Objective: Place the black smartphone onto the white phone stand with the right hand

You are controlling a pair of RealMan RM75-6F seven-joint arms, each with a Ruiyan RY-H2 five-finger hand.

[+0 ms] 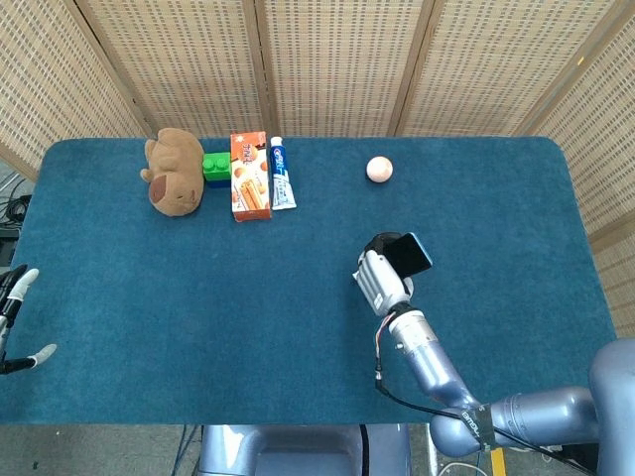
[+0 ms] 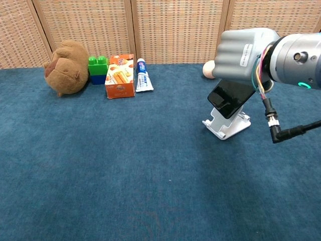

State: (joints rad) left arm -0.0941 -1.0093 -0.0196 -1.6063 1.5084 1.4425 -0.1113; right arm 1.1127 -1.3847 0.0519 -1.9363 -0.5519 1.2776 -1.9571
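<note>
Woven screens stand behind the blue surface (image 1: pixel 198 288) I work at. My right hand (image 2: pixel 246 52) grips the black smartphone (image 2: pixel 229 98) from the side, its lower end just over or touching the white phone stand (image 2: pixel 226 125); I cannot tell which. So the carry looks done, I judge; seating the phone and letting go remain. My left hand (image 1: pixel 18 317) hangs at the surface's edge, fingers apart, holding nothing. Along the far side sit a plush toy (image 1: pixel 174 171), a snack box (image 1: pixel 249 176), a toothpaste tube (image 1: pixel 282 173) and a small ball (image 1: pixel 379 169).
</note>
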